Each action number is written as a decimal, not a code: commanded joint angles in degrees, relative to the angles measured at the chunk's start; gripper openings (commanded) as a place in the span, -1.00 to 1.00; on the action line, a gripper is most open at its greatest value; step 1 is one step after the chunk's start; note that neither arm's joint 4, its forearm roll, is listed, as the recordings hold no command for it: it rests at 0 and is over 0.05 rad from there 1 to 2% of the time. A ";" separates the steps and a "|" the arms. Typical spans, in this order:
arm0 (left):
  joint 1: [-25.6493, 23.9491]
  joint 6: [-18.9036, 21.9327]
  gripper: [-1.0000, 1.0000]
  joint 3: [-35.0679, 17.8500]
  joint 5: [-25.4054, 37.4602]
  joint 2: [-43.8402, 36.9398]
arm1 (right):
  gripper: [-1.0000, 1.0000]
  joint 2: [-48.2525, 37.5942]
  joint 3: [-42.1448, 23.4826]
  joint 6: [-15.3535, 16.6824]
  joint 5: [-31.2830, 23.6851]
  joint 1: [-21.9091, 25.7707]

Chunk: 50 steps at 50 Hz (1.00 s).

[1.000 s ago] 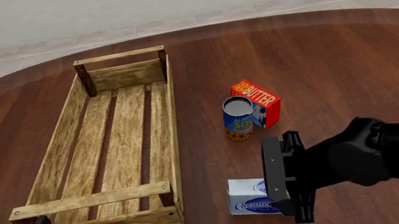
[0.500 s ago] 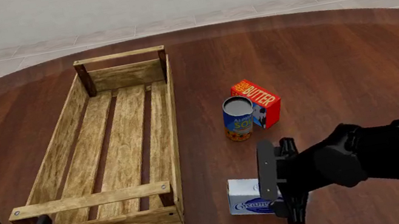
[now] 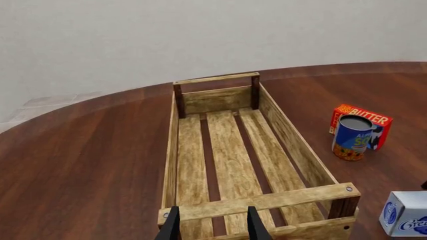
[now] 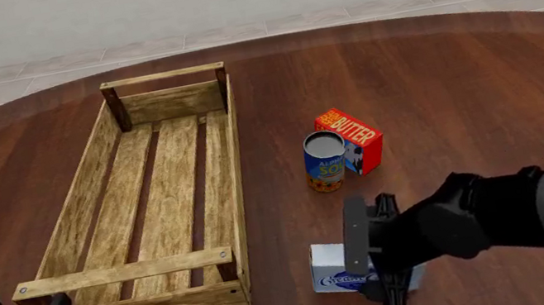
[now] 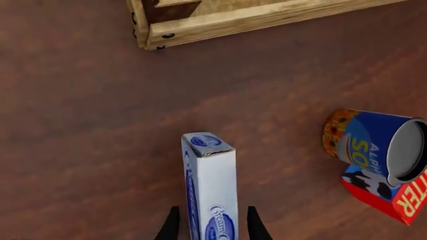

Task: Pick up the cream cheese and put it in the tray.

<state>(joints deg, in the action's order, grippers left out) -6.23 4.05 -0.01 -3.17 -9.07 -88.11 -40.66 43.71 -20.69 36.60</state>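
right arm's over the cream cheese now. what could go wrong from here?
1. The cream cheese stands on a narrow edge between the right tool fingers; an off-centre close could tip it.
2. The tray wall is raised, so a low carry may clip it.
3. The blue can and butter box sit just beyond; a wide swing could knock them.

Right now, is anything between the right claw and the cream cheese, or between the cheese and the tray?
Nothing visible. The right claw already straddles the cream cheese, and only bare table lies between it and the tray.
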 commanded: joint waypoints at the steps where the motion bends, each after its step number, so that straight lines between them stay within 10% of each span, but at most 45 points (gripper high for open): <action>1: -0.16 0.20 1.00 0.00 -0.04 -0.06 | 1.00 1.16 -0.10 -1.73 -0.89 1.36; 2: -0.19 0.21 1.00 0.00 0.05 0.02 | -1.00 1.25 -0.42 -1.79 -0.97 1.18; 24: -0.44 0.49 1.00 0.00 0.22 0.25 | -1.00 3.76 -4.08 -5.18 -6.49 1.59; 50: -0.65 0.98 1.00 -0.01 1.27 1.70 | -1.00 10.60 -14.27 -2.05 -16.32 0.22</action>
<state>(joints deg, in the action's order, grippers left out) -6.79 4.80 -0.01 -2.33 -7.90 -79.69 -50.49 42.42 -33.81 37.09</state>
